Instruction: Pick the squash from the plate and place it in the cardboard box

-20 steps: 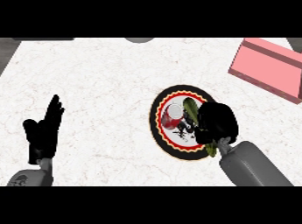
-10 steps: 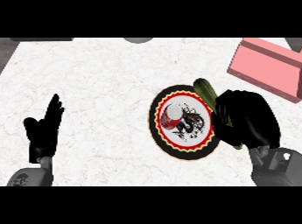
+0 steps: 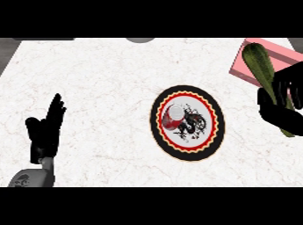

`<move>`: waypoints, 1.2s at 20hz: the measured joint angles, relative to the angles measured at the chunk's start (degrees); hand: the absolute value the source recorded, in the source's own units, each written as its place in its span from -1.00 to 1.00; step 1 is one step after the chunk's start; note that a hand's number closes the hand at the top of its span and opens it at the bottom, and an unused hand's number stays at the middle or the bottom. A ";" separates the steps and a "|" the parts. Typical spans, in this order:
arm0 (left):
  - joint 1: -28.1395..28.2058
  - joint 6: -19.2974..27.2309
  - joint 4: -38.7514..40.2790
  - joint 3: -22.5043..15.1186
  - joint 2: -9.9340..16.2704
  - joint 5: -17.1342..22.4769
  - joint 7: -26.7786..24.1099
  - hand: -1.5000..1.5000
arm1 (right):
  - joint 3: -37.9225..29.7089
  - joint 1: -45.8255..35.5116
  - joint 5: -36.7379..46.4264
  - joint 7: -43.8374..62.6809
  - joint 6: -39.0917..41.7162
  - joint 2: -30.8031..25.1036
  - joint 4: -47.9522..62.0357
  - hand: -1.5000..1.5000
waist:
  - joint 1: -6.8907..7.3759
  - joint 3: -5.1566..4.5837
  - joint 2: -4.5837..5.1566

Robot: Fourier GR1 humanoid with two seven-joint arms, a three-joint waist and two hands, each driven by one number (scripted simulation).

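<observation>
Your right hand, fingers curled round squash, holds it w/ long axis pointing up-left over cardboard box; left hand rests open.

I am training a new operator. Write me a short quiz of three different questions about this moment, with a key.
1. True or false: the long green squash lies on the round patterned plate.
2. Which hand holds the squash? A) left hand B) right hand
3. Fill in: the squash's top end overlaps the pink ____.

Key: 1 false; it is lifted, right of the plate. 2 B; its fingers curl round it, the left rests open. 3 box.
</observation>
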 measured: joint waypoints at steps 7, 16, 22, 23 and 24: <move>0.21 -0.70 -0.26 0.33 -0.44 -0.30 -0.13 0.00 | -8.94 -5.75 1.10 -9.25 -3.05 -2.90 11.88 1.00 | 0.56 0.02 0.17; 0.43 -2.60 0.21 1.22 -0.38 -0.08 -1.37 0.00 | -15.99 -13.23 1.20 -24.54 -10.96 -3.84 35.45 1.00 | 1.10 0.03 0.37; -1.75 -1.78 0.65 0.91 -1.17 -1.10 0.08 0.00 | -18.00 -20.29 3.38 -36.13 -18.75 -4.28 56.49 1.00 | 1.71 0.06 0.63; -1.58 -1.71 0.36 0.59 -1.38 -1.37 -0.10 0.00 | -18.62 -20.86 3.50 -38.53 -20.22 -4.59 59.98 1.00 | 1.92 0.07 0.71; -1.34 -1.68 0.23 0.57 -1.49 -1.39 -0.07 0.00 | -18.37 -21.49 4.61 -39.63 -21.93 -4.36 62.93 1.00 | 2.00 0.08 0.72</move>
